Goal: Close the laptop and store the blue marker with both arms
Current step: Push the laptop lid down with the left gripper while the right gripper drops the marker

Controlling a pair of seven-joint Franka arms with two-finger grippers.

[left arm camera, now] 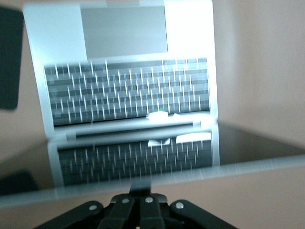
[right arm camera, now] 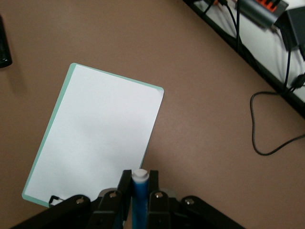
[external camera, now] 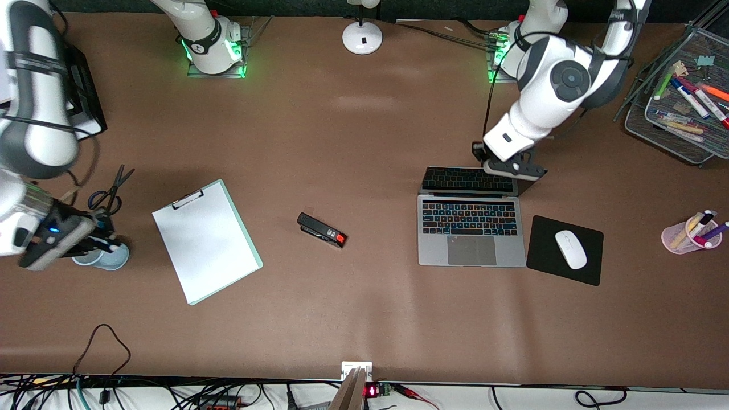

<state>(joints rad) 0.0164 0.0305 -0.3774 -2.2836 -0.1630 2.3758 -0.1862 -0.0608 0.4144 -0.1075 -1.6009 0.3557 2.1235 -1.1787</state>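
Note:
The silver-grey laptop [external camera: 471, 230] lies toward the left arm's end of the table, its lid [external camera: 467, 180] partly lowered over the dark keys. My left gripper [external camera: 503, 169] is shut, with its fingertips against the lid's top edge. In the left wrist view the gripper [left arm camera: 141, 185] touches that edge, and the screen mirrors the laptop's [left arm camera: 125, 90] keys. My right gripper [external camera: 94, 239] is over a light-blue cup [external camera: 105, 257] at the right arm's end of the table. It is shut on the blue marker [right arm camera: 140, 193], which is held upright with its white end down and is hidden in the front view.
A clipboard [external camera: 206, 241] with white paper, also in the right wrist view [right arm camera: 95, 138], lies beside the cup. Scissors [external camera: 111, 191] lie nearby. A black stapler [external camera: 322, 230] is mid-table. A white mouse [external camera: 570, 249] sits on a black pad [external camera: 541, 259] beside the laptop. There is also a pink marker cup [external camera: 683, 238] and a mesh tray [external camera: 666, 134].

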